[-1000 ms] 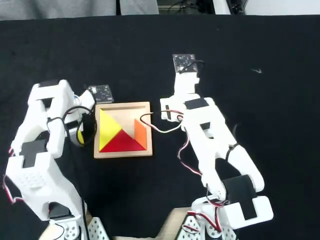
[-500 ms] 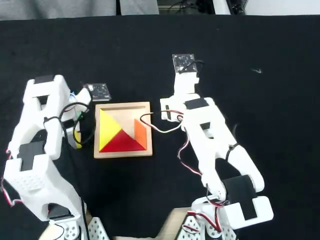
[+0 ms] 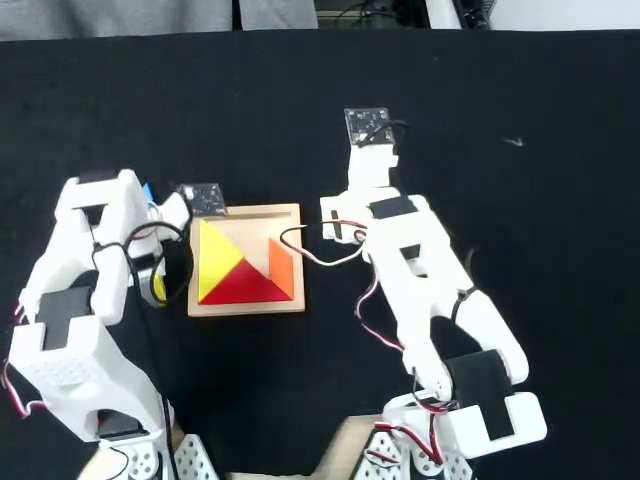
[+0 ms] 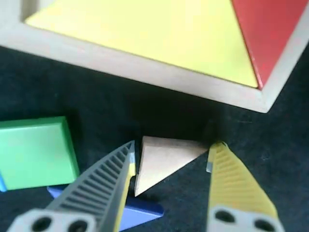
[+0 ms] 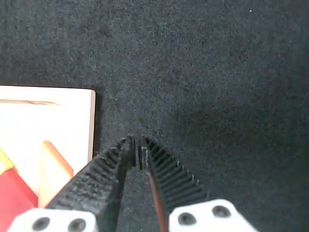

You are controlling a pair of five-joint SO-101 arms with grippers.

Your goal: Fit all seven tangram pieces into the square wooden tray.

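Note:
The square wooden tray (image 3: pixel 246 306) holds a large yellow triangle (image 3: pixel 217 262), a red triangle (image 3: pixel 250 287) and an orange piece (image 3: pixel 282 262). Its rim (image 4: pixel 145 72) runs across the left wrist view, with the yellow triangle (image 4: pixel 145 34) and red triangle (image 4: pixel 270 29) inside. Just outside that rim a small plain-wood triangle (image 4: pixel 161 162) lies on the cloth between the fingers of my open left gripper (image 4: pixel 174 147). A green square (image 4: pixel 36 152) and a blue piece (image 4: pixel 140 210) lie beside it. My right gripper (image 5: pixel 137 145) is shut and empty, over cloth next to the tray's corner (image 5: pixel 72 104).
Black cloth covers the table. The left arm (image 3: pixel 90 270) stands against the tray's left side, the right arm (image 3: pixel 420 270) along its right side. A bit of blue (image 3: pixel 150 192) peeks out behind the left arm. Open cloth lies beyond the tray and to the far right.
The left arm swung a little away from the tray, then came back closer to its left edge. The right arm and the pieces in the tray have not moved.

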